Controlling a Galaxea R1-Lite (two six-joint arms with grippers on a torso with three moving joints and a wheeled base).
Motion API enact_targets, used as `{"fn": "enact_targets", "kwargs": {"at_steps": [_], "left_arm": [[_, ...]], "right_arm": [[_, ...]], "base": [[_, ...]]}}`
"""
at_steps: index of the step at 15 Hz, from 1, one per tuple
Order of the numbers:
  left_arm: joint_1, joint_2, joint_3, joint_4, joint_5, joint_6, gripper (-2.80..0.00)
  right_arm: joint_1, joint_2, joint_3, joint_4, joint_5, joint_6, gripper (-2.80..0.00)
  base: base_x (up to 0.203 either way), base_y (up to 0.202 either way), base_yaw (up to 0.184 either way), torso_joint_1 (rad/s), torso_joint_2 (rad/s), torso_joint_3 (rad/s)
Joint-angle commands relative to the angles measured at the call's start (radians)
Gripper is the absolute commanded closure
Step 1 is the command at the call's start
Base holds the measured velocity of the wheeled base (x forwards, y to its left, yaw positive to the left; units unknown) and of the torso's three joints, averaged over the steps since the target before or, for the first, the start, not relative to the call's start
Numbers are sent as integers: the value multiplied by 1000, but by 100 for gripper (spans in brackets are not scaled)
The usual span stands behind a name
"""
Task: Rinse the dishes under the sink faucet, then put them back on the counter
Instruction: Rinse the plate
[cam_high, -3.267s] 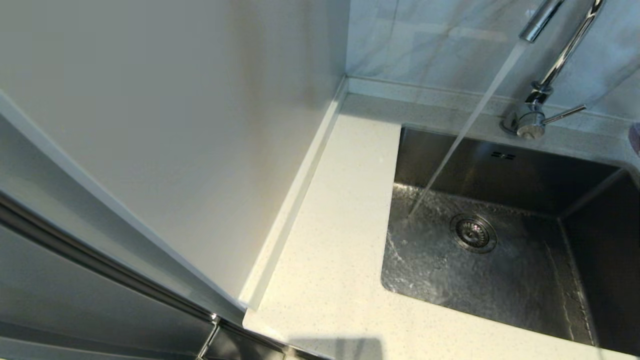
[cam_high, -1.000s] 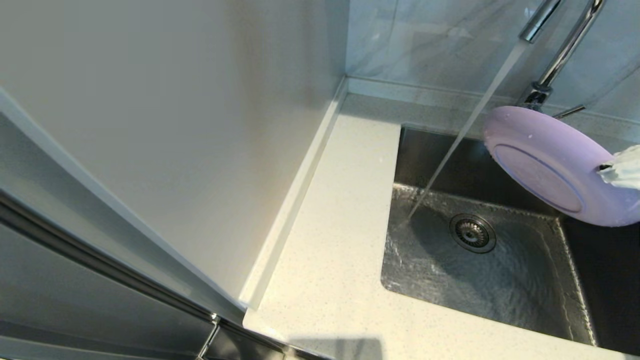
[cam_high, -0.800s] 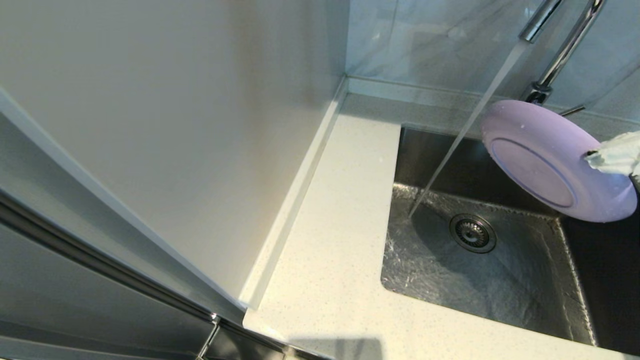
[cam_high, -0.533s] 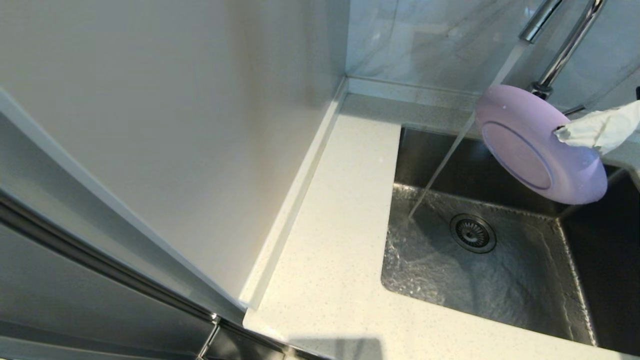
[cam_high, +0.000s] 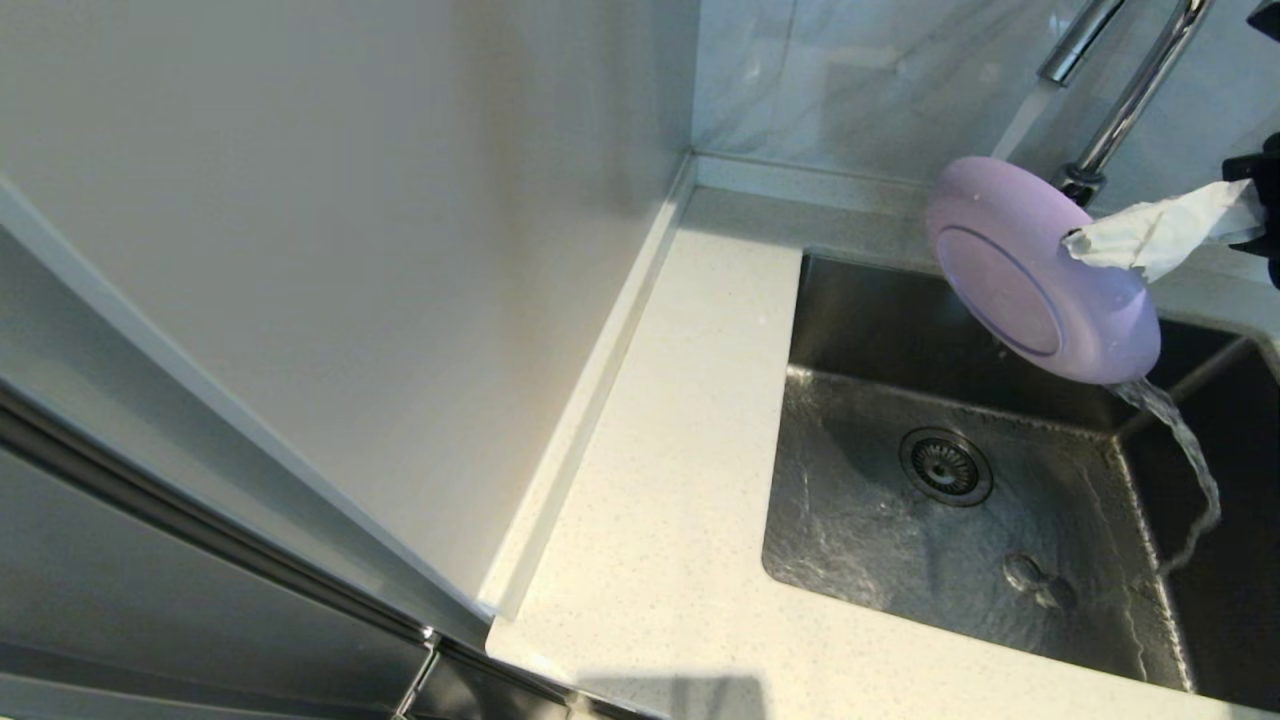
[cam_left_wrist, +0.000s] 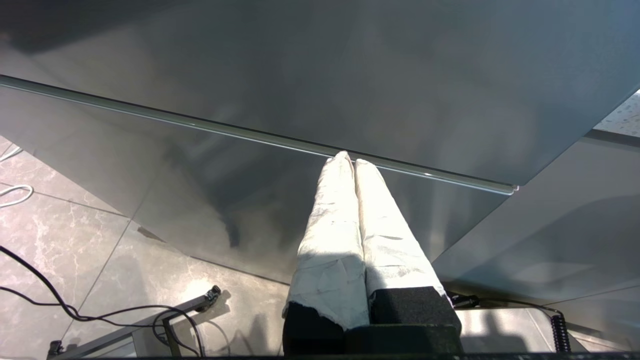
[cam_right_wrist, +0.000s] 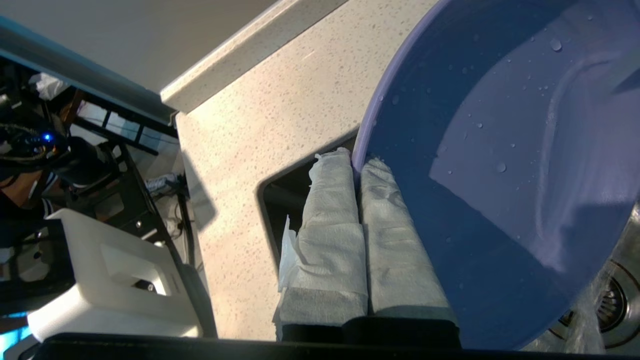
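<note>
One lilac plate (cam_high: 1040, 270) tilts under the faucet (cam_high: 1130, 90), clamped by the right gripper (cam_high: 1075, 243) above the wet sink (cam_high: 960, 520); speckled counter (cam_high: 680, 450) alongside; left gripper (cam_left_wrist: 350, 162) clenched empty.

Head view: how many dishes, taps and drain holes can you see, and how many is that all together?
Lilac plate: 1
Faucet: 1
Drain strainer: 1
Total: 3
</note>
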Motion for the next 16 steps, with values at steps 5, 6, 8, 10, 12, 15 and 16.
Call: {"fn": "enact_targets", "kwargs": {"at_steps": [5,6,8,10,12,15,16], "left_arm": [[0,0,0,0,0,0,0],[0,0,0,0,0,-1,0],[0,0,0,0,0,0,0],[0,0,0,0,0,0,0],[0,0,0,0,0,0,0],[0,0,0,0,0,0,0],[0,0,0,0,0,-1,0]], "right_arm": [[11,25,0,-15,6,12,0],[11,25,0,-15,6,12,0],[11,33,0,-15,4,12,0],[9,39,1,-14,-32,12,0],[-20,37,1,-10,-85,17,0],[-92,19,3,38,-69,17,0],[-121,12,3,54,-46,20,0]], "base": [[0,0,0,0,0,0],[0,0,0,0,0,0],[0,0,0,0,0,0],[0,0,0,0,0,0],[0,0,0,0,0,0],[0,0,0,0,0,0],[0,0,0,0,0,0]]}}
